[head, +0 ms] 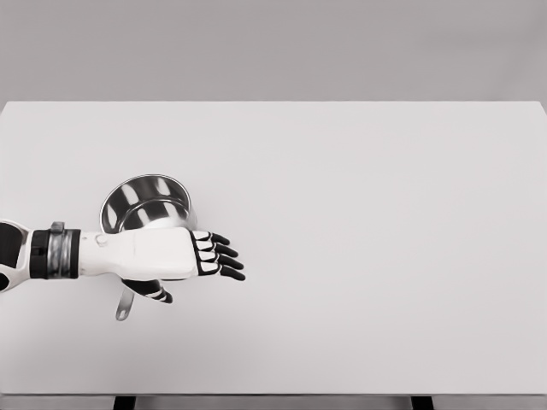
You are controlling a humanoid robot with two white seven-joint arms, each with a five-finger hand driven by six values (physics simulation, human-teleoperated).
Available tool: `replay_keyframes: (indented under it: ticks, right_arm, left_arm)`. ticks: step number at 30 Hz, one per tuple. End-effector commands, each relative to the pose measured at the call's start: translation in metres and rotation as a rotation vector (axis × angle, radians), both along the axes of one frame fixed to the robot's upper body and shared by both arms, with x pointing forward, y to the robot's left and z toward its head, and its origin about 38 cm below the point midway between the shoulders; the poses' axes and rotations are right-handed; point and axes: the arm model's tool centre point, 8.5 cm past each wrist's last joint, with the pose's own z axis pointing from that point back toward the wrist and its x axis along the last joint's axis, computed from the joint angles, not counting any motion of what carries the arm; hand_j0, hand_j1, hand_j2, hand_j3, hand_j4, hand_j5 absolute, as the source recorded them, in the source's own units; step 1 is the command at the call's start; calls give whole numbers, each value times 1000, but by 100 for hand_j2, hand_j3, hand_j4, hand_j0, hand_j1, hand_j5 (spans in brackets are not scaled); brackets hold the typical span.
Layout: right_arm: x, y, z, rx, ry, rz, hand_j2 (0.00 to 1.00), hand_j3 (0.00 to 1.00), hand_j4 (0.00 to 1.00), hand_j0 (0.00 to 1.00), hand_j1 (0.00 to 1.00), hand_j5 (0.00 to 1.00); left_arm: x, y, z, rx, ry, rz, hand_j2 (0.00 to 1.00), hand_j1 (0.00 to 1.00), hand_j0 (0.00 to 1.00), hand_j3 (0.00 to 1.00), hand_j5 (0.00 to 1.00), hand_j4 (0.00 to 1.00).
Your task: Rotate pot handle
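Head view looks down on a white table point(359, 256), whose near edge runs along the bottom of the picture with two dark legs showing beneath it. Nearest on the left lies the tip of the handle point(125, 306), a thin metal strip that points toward the near edge and slightly left. Just above it the left hand point(184, 254) reaches in from the left side on a white forearm with a dark and grey wrist band. Its four black-tipped fingers point(224, 256) stretch out straight to the right, slightly fanned, closed on nothing, while the thumb point(152, 289) curls underneath, close to the handle; whether it touches the metal I cannot tell. Behind the hand, partly covered by it, stands the pot point(147, 199), shiny steel, upright and open-topped, on the left part of the table. Farther back is a plain grey wall.
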Motion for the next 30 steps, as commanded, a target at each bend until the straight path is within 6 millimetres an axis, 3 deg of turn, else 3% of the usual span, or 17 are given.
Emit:
replay_keyframes:
  ticks: [1, 30]
  right_arm:
    - [0, 0, 0, 0, 0, 0, 100, 100, 100, 100, 100, 100]
    - [0, 0, 0, 0, 0, 0, 100, 100, 100, 100, 100, 100]
  left_arm:
    - [0, 1, 0, 8, -6, 1, 100, 100, 100, 100, 100, 100]
    - [2, 25, 5, 68, -30, 40, 100, 100, 100, 100, 100, 100]
